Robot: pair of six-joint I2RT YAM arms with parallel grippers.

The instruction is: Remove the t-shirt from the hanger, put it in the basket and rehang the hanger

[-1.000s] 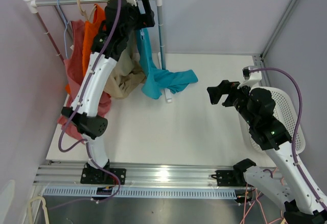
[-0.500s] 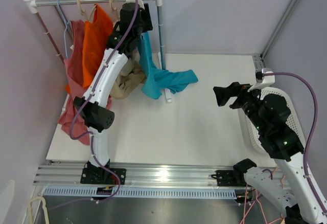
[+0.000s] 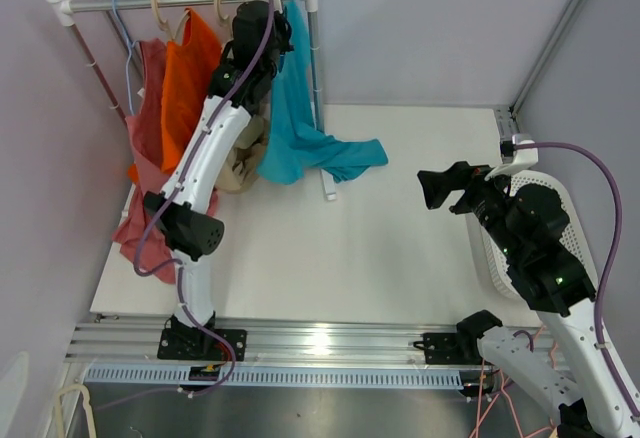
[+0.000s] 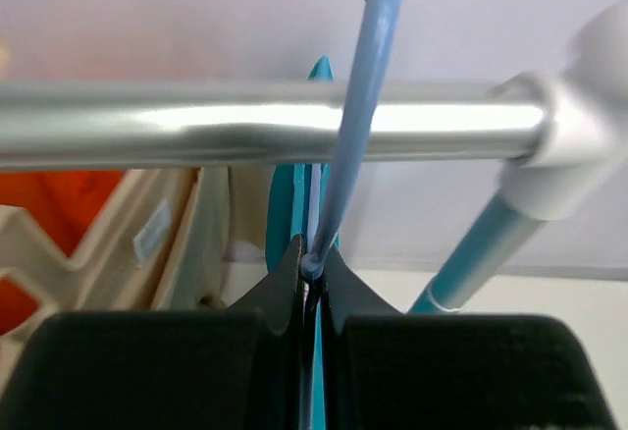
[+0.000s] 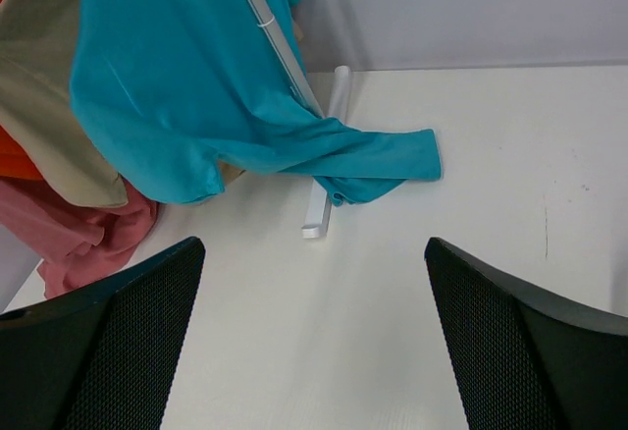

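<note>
A teal t-shirt [image 3: 288, 108] hangs on a light blue hanger [image 4: 358, 86] at the right end of the clothes rail [image 3: 190, 0]; its lower part trails onto the table [image 3: 345, 156]. In the left wrist view the hanger's thin neck runs up over the rail [image 4: 245, 121], and my left gripper [image 4: 312, 256] is shut on that neck just under the rail. From above, the left gripper [image 3: 268, 30] sits right beside the shirt's top. My right gripper [image 3: 442, 186] hovers open over the table's right side, well away from the shirt [image 5: 196, 86], with nothing between its fingers [image 5: 118, 322].
Beige [image 3: 240, 153], orange [image 3: 185, 78] and pink [image 3: 145, 108] garments hang left of the teal one on the same rail. The rack's white foot [image 5: 324, 194] lies on the table under the shirt. A white basket [image 3: 572, 226] stands at the right edge.
My left gripper has gone from open to shut on the hanger's neck. The teal shirt now hangs wider. The right arm drew back a little to the right.
</note>
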